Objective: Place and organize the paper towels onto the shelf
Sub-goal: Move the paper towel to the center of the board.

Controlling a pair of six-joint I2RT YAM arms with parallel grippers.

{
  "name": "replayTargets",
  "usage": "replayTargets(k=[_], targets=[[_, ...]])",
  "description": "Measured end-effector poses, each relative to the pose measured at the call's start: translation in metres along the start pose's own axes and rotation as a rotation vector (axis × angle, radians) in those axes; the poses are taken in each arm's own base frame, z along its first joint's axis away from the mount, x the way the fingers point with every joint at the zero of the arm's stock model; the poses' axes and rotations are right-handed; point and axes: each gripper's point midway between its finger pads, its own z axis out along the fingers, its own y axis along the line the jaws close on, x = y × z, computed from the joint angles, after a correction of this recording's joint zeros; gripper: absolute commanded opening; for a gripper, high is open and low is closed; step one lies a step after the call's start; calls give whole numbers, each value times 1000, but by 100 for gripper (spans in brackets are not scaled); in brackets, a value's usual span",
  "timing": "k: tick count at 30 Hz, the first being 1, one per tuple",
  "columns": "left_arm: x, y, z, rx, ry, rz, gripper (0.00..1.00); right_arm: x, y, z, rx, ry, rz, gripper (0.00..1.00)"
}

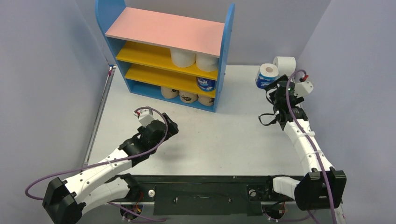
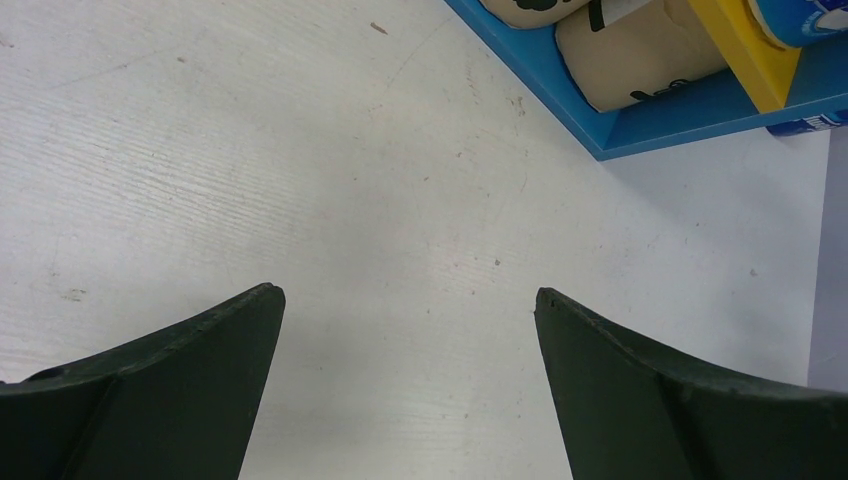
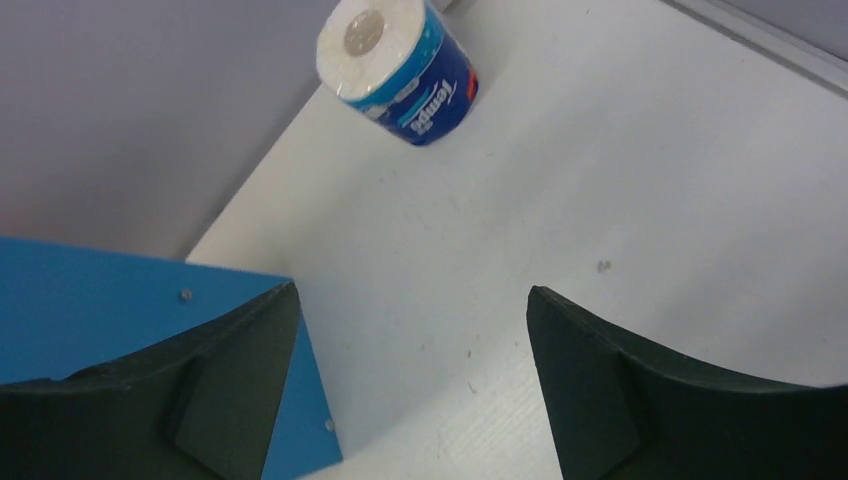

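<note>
Tabletop (image 1: 233,140) stretches between shelf (image 1: 163,28) and blue-wrapped roll (image 1: 266,76) (far corner); left end effector (image 2: 405,292) and right end effector (image 3: 412,290) gape, released.

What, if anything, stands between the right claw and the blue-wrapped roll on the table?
Nothing visible. The right claw is open, and only bare table lies between it and the blue-wrapped roll. The shelf's blue side panel stands off to one side of that path, and the white roll lies beyond.

The top camera looks down from high behind, over the whole table (image 1: 224,140) toward the shelf (image 1: 163,28). Wrist cameras face the tabletop closely — left shares the shelf's base corner, right the blue-wrapped roll (image 3: 400,65).
</note>
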Motion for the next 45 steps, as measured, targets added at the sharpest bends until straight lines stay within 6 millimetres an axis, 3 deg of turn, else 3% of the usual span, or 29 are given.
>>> replayTargets(k=[9, 14, 17, 30, 40, 45], targets=[[4, 2, -8, 39, 26, 17, 96, -64, -43, 64, 136, -85, 187, 79], [8, 0, -13, 98, 37, 34, 96, -75, -55, 102, 155, -57, 227, 82], [11, 2, -12, 112, 40, 34, 96, -69, -54, 124, 152, -12, 229, 82], [19, 6, -5, 107, 58, 54, 96, -38, -15, 205, 46, 163, 228, 78], [27, 11, 8, 70, 78, 69, 96, -25, 10, 240, -5, 203, 216, 77], [34, 13, 14, 55, 100, 76, 96, -6, 9, 253, 12, 240, 194, 76]])
